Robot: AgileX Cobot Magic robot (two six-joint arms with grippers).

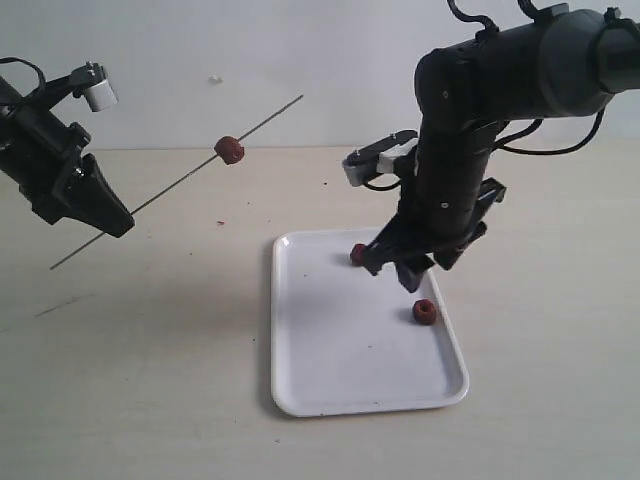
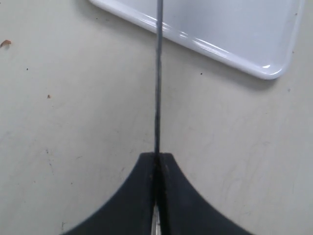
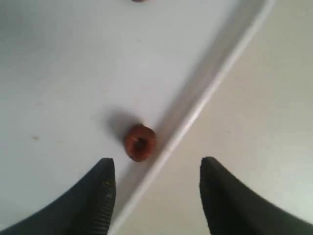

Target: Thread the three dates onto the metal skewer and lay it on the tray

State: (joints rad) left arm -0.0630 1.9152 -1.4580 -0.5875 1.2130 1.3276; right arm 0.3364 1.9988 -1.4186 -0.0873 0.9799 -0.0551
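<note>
- The left gripper has its jaws clenched on the thin grey metal skewer. It is held aslant above the pale counter, left of the flat white rectangular tray. One wrinkled reddish-brown date is threaded mid-rod.
- The right gripper hangs over the tray's right side, jaws released and grasping nothing. Two loose dates lie there, one far, one near.
- The pick-up should go best by centring on the date beside the rim, descending straight clear of that rim, and pinching its sides so the dark centre stays free.
</note>
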